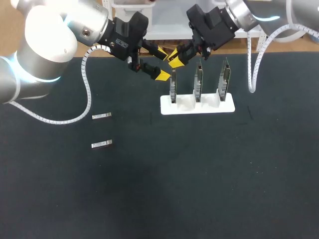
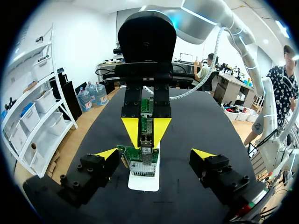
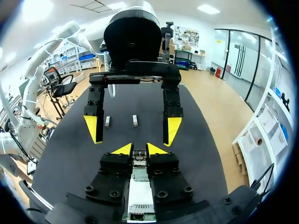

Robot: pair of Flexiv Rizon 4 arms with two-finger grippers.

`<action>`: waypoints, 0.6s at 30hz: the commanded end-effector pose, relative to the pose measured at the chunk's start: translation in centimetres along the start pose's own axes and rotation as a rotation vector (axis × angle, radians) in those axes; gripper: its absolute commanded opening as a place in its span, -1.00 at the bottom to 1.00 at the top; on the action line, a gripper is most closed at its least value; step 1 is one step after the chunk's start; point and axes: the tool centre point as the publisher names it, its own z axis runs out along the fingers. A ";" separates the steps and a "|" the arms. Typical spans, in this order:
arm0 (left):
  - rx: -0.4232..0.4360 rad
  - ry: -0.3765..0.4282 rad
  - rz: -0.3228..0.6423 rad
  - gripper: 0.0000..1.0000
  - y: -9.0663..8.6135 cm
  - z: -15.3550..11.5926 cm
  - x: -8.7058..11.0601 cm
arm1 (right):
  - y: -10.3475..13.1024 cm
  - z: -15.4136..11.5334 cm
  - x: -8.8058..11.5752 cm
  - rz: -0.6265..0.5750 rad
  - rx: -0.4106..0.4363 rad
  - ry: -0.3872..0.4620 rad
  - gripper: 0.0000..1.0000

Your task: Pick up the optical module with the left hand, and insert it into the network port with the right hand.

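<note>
My right gripper [image 1: 175, 59] [image 3: 139, 150] is shut on a small metal optical module [image 3: 139, 157] [image 2: 145, 138]. It holds the module at the top edge of the leftmost network card [image 1: 173, 87] [image 2: 140, 162], which stands upright in a white stand [image 1: 197, 105] [image 2: 143, 183]. My left gripper [image 1: 162, 63] [image 2: 155, 154] is open and empty, its fingers standing wide on either side of that card and of the right gripper. Two more optical modules [image 1: 101, 116] [image 1: 101, 144] lie flat on the table to the left, also seen as modules [image 3: 107, 121] [image 3: 135, 120] beyond the left gripper.
Two further cards [image 1: 199, 82] [image 1: 224, 79] stand in the same stand to the right of the first. The black table mat [image 1: 159, 189] stretches out in front. Both arms crowd the back middle of the table, and cables hang from each.
</note>
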 end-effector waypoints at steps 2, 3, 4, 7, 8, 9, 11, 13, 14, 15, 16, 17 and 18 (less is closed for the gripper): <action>0.001 0.001 0.000 1.00 0.0 0.0 0.0 | 0.4 -0.3 -0.4 -0.003 0.009 -0.020 1.00; 0.001 0.001 0.000 1.00 0.0 0.0 0.0 | 0.4 -0.4 -0.4 -0.004 0.014 -0.021 1.00; 0.001 0.001 0.000 1.00 0.0 0.0 0.0 | 0.4 -0.5 -0.5 -0.006 0.017 -0.024 1.00; 0.001 0.001 0.000 1.00 0.0 0.0 0.0 | 0.4 -0.9 -0.9 -0.005 0.027 -0.036 1.00; 0.001 0.001 0.000 1.00 0.0 0.0 0.0 | 0.4 -1.1 -1.0 -0.001 0.031 -0.044 1.00; 0.001 0.001 0.000 1.00 0.0 0.0 0.0 | 0.4 -1.4 -1.2 0.005 0.037 -0.054 1.00; 0.001 0.001 0.000 1.00 0.0 0.0 0.0 | 0.2 -2.1 -1.3 0.018 0.055 -0.071 1.00; 0.001 0.001 0.000 1.00 0.0 0.0 0.0 | 0.1 -2.8 -1.3 0.031 0.059 -0.082 1.00; 0.001 0.001 0.000 1.00 0.0 0.0 0.0 | 0.1 -3.1 -1.1 0.032 0.066 -0.081 1.00; 0.001 0.001 0.000 1.00 0.0 0.0 0.0 | 0.1 -3.4 -0.9 0.033 0.069 -0.080 1.00; 0.001 0.001 0.000 1.00 0.0 0.0 0.0 | 0.1 -3.7 -0.7 0.037 0.073 -0.079 1.00; 0.001 0.001 0.000 1.00 0.0 0.0 0.0 | 0.1 -3.9 -0.4 0.040 0.081 -0.074 1.00; 0.001 0.001 0.000 1.00 0.0 0.0 0.0 | 0.0 -4.1 -0.1 0.044 0.085 -0.072 1.00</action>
